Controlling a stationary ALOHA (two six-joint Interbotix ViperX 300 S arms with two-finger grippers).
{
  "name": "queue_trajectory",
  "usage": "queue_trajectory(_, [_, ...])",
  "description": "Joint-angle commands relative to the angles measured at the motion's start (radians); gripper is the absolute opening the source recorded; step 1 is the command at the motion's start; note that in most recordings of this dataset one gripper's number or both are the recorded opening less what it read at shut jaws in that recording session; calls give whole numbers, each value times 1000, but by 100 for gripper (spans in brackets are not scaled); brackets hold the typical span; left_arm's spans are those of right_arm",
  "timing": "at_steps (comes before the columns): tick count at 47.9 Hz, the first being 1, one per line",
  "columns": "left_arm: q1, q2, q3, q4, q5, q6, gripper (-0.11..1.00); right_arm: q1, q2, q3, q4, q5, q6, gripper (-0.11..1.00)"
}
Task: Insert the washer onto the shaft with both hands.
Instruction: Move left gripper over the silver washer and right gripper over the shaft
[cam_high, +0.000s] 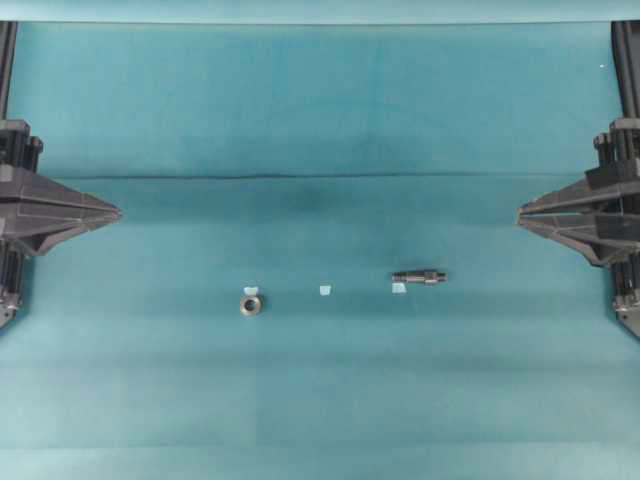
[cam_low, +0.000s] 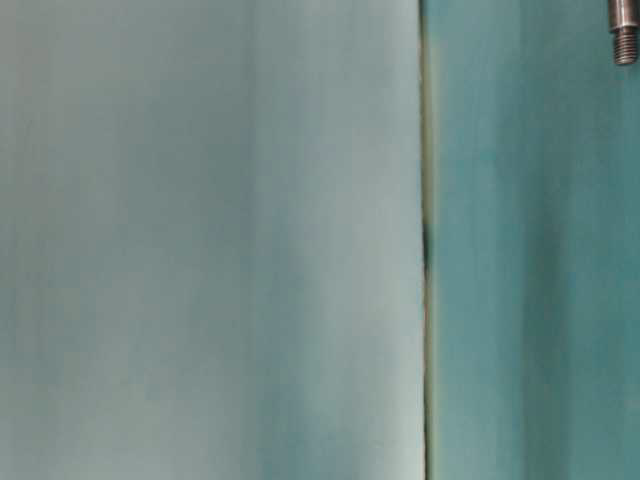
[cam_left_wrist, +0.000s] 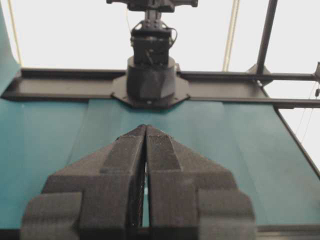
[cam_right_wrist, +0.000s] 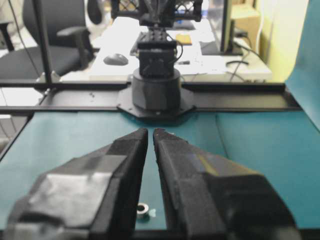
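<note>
Closest to the left wrist lens we see the left gripper (cam_left_wrist: 145, 129), its two ribbed fingers pressed together and holding nothing; the right gripper (cam_right_wrist: 150, 131) in its own wrist view shows only a narrow slit between the tips, likewise empty. In the overhead view both grippers sit at the far edges of the table (cam_high: 320, 110), tips pointing inward, well apart from the parts. We read this as a neutral posture that leaves the working area unobstructed before any reach.

On the teal cloth the washer (cam_high: 250, 303) lies flat, left of centre, hole upward, just below a pale blue tape square (cam_high: 251, 290). The shaft (cam_high: 420, 277) lies on its side right of centre, long axis running left to right, beside another tape square (cam_high: 399, 289); a third square (cam_high: 324, 290) marks the midpoint. We judge that the tape fixes repeatable start positions, each part placed on the side of the gripper likely to take it. Neither part has been grasped, so the task is not yet begun.
</note>
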Motion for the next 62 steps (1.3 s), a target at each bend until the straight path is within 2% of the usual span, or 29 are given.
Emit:
queue_trajectory(1, [-3,51,-26,9,-2,-25,2,-12,11,3,3,0,-5,0])
queue_trajectory(4, [-2,77,-38,9,-2,-31,2,-14,11,14,21,14,0,2])
queue_trajectory(11, [-3,107,-84,11,-2,-31,2,-35,8,9,29,38,5,-8])
queue_trajectory(20, [-3,130,-117,11,26,-38,2,-46,12,-5,41,117,9,-10])
queue_trajectory(26, [-8,169,-161,11,104,-72,2,-48,35,-31,61,218,9,-10])
queue_trajectory(33, [-14,229,-196,11,215,-109,2,-51,83,-69,64,314,46,-10])
queue_trajectory(43, [-20,314,-229,11,258,-170,2,-51,163,-103,64,405,89,-10])
queue_trajectory(53, [-20,419,-290,11,417,-172,2,-51,270,-152,64,483,103,-10])
queue_trajectory(62, [-21,531,-373,15,511,-166,2,-49,376,-201,61,566,103,-10])
